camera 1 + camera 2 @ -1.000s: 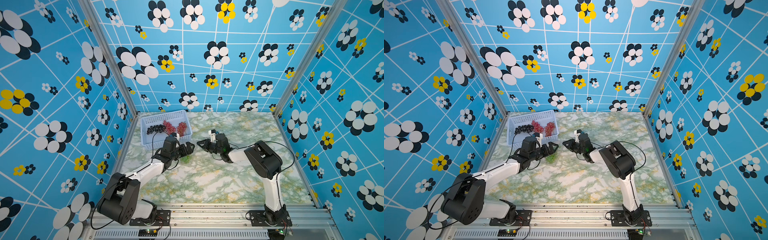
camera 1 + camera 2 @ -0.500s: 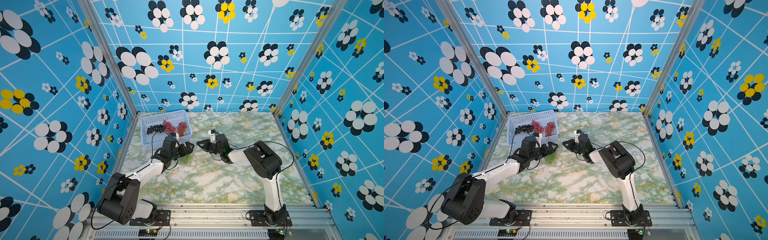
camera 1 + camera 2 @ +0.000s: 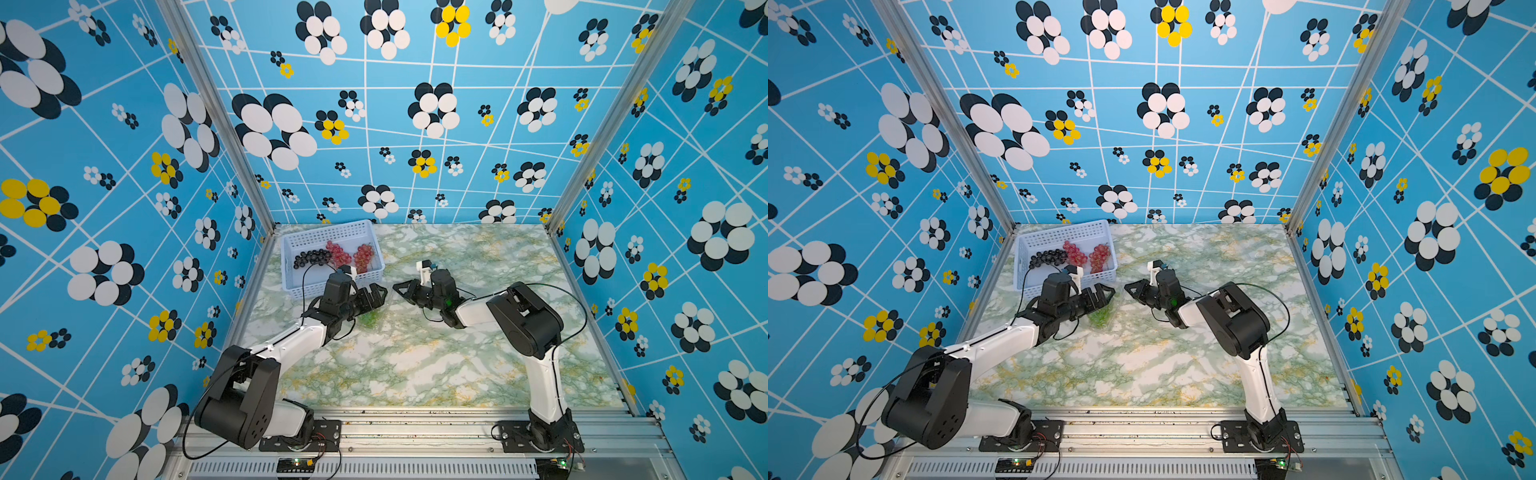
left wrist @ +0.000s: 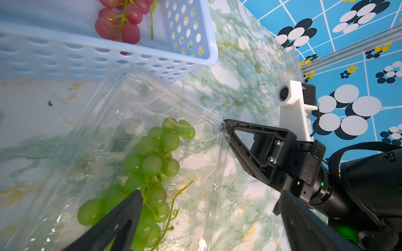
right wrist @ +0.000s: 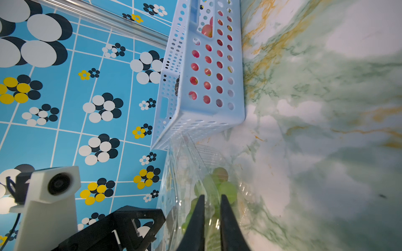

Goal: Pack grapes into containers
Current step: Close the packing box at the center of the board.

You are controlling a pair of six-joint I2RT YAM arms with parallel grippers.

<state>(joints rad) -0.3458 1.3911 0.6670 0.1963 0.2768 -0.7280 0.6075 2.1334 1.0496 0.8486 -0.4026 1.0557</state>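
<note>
A green bunch of grapes (image 4: 152, 160) lies inside an open clear container (image 4: 217, 173) on the marble table, just in front of the basket. In both top views the green grapes (image 3: 370, 318) (image 3: 1100, 316) sit under my left gripper (image 3: 379, 297). That gripper (image 4: 211, 192) is open, hovering over the bunch with nothing between its fingers. My right gripper (image 5: 212, 196) (image 3: 397, 286) is shut on the container's clear rim at its corner, with plastic showing between the narrow jaws. A dark bunch (image 3: 311, 257) and two red bunches (image 3: 338, 253) (image 3: 363, 255) lie in the basket.
The pale blue perforated basket (image 3: 291, 274) (image 5: 195, 121) stands at the table's back left, touching the container. Another clear container (image 4: 289, 63) lies on the table beyond the right arm's wrist camera. Blue patterned walls close in three sides of the marble table (image 3: 436, 365).
</note>
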